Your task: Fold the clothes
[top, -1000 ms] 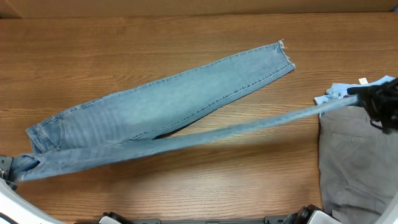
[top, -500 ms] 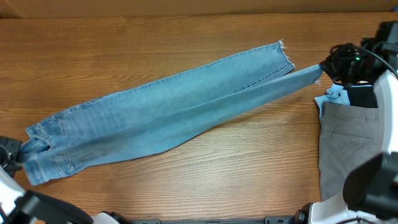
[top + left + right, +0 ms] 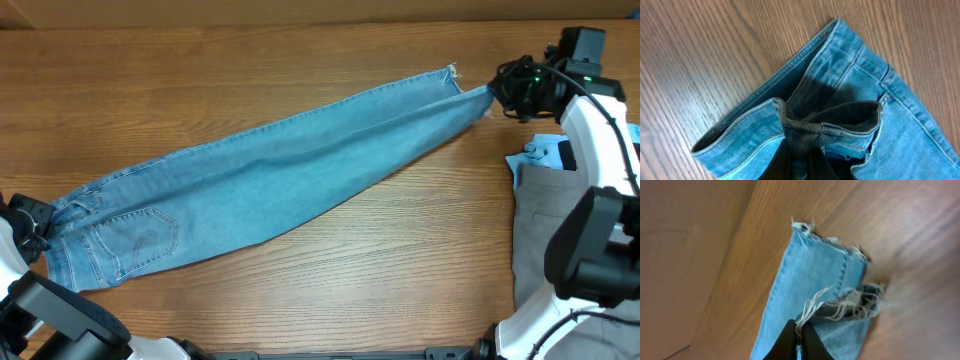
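jeans (image 3: 270, 180) hem in right tool (image 3: 799, 331)

Left wrist: left gripper (image 3: 796, 162) clipped by the 6 o'clock edge, tips buried in the jeans (image 3: 840, 90) waistband fold. Right wrist: right gripper (image 3: 799, 341) shows only its tips at 6 o'clock, and the leg runs out of frame there. The table (image 3: 920, 255) at 3 o'clock is blurred. Overhead: grey trousers (image 3: 535, 240) at 4 o'clock cut by the edges, partly behind the right arm (image 3: 600, 240). Pale-blue garment (image 3: 530, 155) mostly covered.
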